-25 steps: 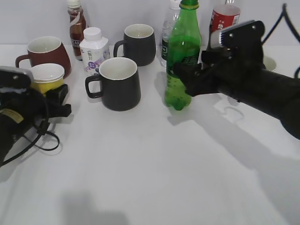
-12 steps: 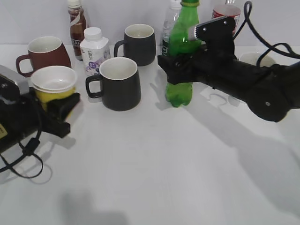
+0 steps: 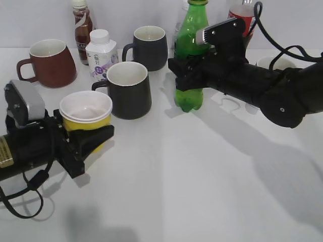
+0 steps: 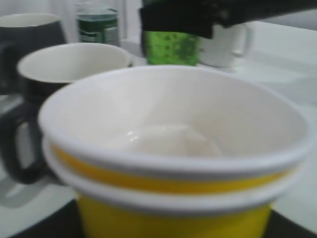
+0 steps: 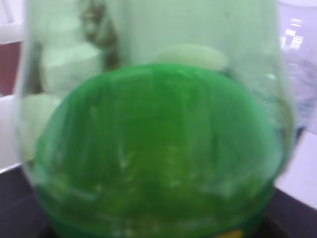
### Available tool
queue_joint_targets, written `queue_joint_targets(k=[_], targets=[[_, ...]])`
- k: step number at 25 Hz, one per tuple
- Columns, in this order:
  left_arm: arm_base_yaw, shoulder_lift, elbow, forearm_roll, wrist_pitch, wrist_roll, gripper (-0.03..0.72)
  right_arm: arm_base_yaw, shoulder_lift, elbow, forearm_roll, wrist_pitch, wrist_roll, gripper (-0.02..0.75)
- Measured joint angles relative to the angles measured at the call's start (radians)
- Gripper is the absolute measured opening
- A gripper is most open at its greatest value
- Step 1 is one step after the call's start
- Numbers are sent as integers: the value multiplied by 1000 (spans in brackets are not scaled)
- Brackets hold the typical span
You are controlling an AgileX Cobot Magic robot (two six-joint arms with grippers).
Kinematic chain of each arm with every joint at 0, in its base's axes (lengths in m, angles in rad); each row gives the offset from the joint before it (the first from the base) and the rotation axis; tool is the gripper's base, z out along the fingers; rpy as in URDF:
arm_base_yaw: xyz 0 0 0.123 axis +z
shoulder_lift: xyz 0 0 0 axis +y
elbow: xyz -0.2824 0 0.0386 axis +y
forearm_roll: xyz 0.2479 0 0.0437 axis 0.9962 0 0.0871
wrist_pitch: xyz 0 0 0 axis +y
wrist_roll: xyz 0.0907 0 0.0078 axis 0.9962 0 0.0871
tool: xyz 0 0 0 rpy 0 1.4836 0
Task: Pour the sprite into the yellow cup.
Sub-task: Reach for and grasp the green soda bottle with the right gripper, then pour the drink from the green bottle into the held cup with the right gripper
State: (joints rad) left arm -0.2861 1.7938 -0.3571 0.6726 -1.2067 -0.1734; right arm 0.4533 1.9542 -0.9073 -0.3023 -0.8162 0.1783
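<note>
Pincers point(image 3: 184, 75) point(image 3: 91, 138): one sprite point(image 3: 191, 96), one yellow cup point(image 3: 86, 112).

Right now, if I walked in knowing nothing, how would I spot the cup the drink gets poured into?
Start at the white table and look to its left front, where the black left tool holds a small cup. It is yellow with a white rim and no handle, unlike the black mugs and the red mug behind it.

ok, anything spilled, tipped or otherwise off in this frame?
No spill or damage visible. One oddity: the yellow cup in the left gripper shows two stacked rims, as if two cups were nested. The sprite, held by the right gripper, stands roughly upright.
</note>
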Motion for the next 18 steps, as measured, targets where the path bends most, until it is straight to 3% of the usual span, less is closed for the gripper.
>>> queue_joint_targets(k=[9,18], targets=[[-99,0,-2,14,0,-16,361,0,-83,5,-161,124,-90,447],[-180,0,-87,13,0,-16,357,0,-230,6,-448,219,-305,447]])
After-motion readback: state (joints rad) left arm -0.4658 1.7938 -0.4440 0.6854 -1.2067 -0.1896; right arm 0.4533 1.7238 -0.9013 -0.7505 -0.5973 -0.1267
